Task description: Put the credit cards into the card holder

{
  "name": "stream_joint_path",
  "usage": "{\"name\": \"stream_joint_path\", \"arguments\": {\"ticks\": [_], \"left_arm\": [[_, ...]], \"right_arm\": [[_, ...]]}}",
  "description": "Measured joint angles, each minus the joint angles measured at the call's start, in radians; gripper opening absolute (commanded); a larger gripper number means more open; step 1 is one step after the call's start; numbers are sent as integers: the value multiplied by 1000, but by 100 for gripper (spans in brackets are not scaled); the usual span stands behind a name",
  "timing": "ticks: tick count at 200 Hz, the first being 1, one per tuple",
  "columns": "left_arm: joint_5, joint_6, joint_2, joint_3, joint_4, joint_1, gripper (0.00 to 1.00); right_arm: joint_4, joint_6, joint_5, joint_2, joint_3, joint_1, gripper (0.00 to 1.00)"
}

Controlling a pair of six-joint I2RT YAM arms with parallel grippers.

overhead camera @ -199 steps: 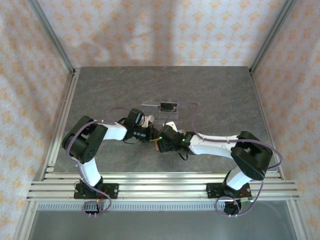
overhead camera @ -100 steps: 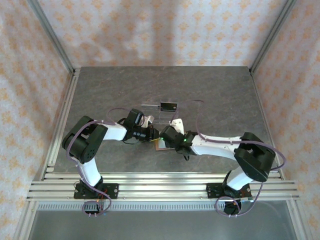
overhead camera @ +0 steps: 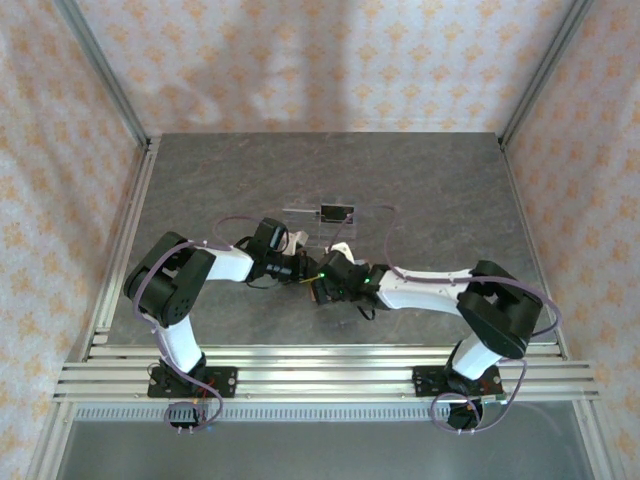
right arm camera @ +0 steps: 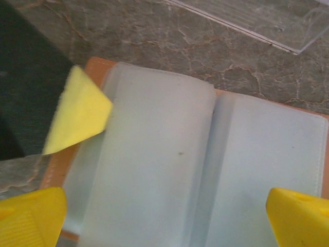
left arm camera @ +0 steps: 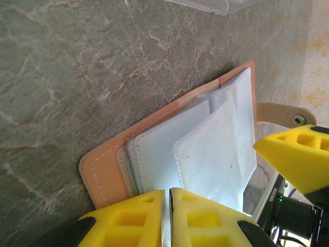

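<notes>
- Card holder [left arm camera: 107, 165]: lies open and flat on the table [overhead camera: 200, 180], at the centre where the two arms meet. The reddish-brown cover faces down and the inside faces up.
- Contents of holder: milky plastic sleeves [left arm camera: 216, 154] fan out from the fold. The left wrist view shows at least three overlapping leaves. The right wrist view shows one leaf spread to each side of the fold. Whether any sleeve holds a card cannot be told.
- Snap tab [left arm camera: 277, 112]: one, tan, sticking out past the far edge of the cover, with its metal stud showing.
- Clear stand [overhead camera: 365, 212]: one, on the table just behind the holder and apart from it.
- Contents of stand: one black card [overhead camera: 337, 212] rests on it. Cards counted: one.
- Left gripper [left arm camera: 167, 194]: its jaws are clenched almost together on the near edge of the card holder, with a thin sliver of sleeve pinched between them.
- Right gripper [right arm camera: 164, 198]: its jaws are released and stand wide apart, one to each side of the spread sleeves, grasping nothing. It hangs low over the open holder, facing the left gripper.
- Grippers counted: two, both at the holder, tips close together.
</notes>
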Motion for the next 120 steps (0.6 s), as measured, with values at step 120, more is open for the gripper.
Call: {"name": "stream_joint_path", "arguments": {"ticks": [120], "left_arm": [[0,0,-4,-8,13,0,15]], "right_arm": [[-205,183,414,-89,-18,-28,99]]}}
